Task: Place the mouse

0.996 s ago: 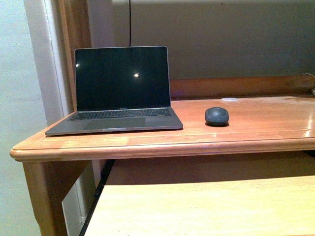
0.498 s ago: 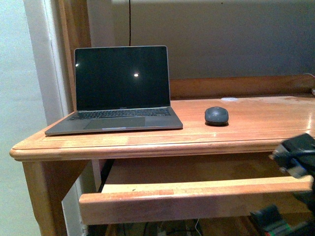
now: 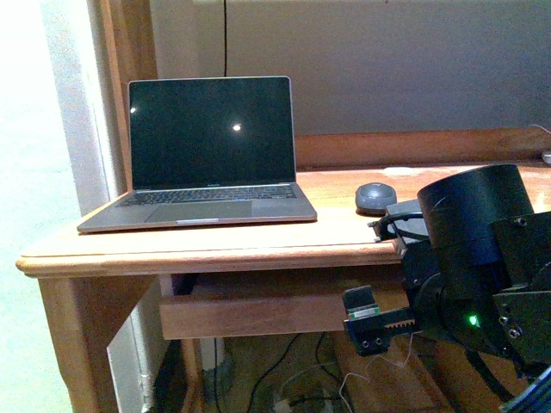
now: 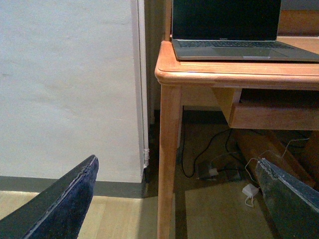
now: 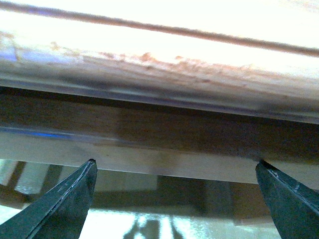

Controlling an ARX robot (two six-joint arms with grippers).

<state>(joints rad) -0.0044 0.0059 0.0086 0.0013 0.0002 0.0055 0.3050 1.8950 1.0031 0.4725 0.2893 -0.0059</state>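
Note:
The mouse (image 3: 374, 197), small, dark grey and domed, lies on the wooden desk (image 3: 215, 244) to the right of the open laptop (image 3: 211, 138). My right arm (image 3: 473, 249) stands in front of the desk's front edge, just right of and nearer than the mouse, covering its right end. My right gripper (image 5: 174, 167) is open and empty, jaws wide apart, looking at the desk's front edge from slightly below. My left gripper (image 4: 175, 162) is open and empty, about level with the desktop, facing the desk's left leg (image 4: 168, 159). The mouse does not show in either wrist view.
A pull-out shelf (image 3: 258, 314) sits under the desktop. Cables and a white adapter (image 4: 249, 190) lie on the floor beneath. A wall (image 4: 70, 84) stands left of the desk. The laptop (image 4: 239, 45) sits near the desk's left corner.
The pull-out shelf has been pushed in under the desktop. My right arm has risen into view at the right. The mouse has stayed in place.

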